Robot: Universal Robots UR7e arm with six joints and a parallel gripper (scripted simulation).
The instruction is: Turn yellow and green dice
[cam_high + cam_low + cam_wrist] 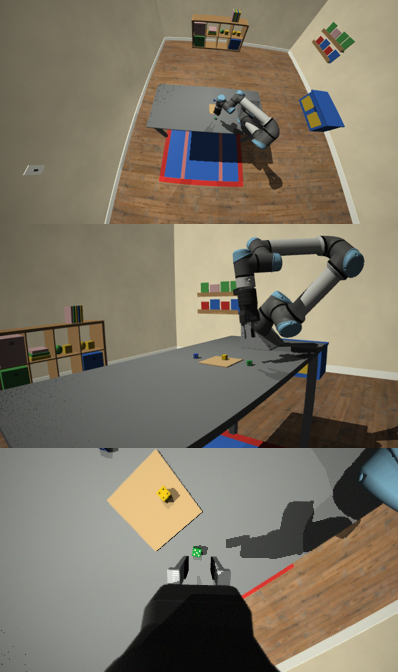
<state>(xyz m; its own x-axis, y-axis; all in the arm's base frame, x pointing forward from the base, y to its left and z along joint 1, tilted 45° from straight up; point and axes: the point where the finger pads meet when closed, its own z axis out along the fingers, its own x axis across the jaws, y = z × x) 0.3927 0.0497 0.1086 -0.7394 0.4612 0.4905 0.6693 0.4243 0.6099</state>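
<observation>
The yellow die (224, 357) (163, 493) sits on the tan mat (211, 109) (211, 361) (131, 504), which lies flat; the arm hides the die in the top view. Its upper face shows several dark pips, too small to count surely. The green die (215, 118) (249, 363) (197, 552) lies on the table beside the mat, white pips up, their number unclear. The blue die (214, 100) (196, 356) (106, 449) lies off the mat's other side, cut off in the wrist view. My gripper (248, 333) (199, 563) is open and empty, pointing down high above the table.
The grey table (183, 109) (140, 389) (60, 548) carries the arm's base at its far right in the exterior view. The arm's shadow falls near the green die. The table edge runs beyond the green die, with wooden floor (330, 598) below. Shelves and a blue cabinet stand away from the table.
</observation>
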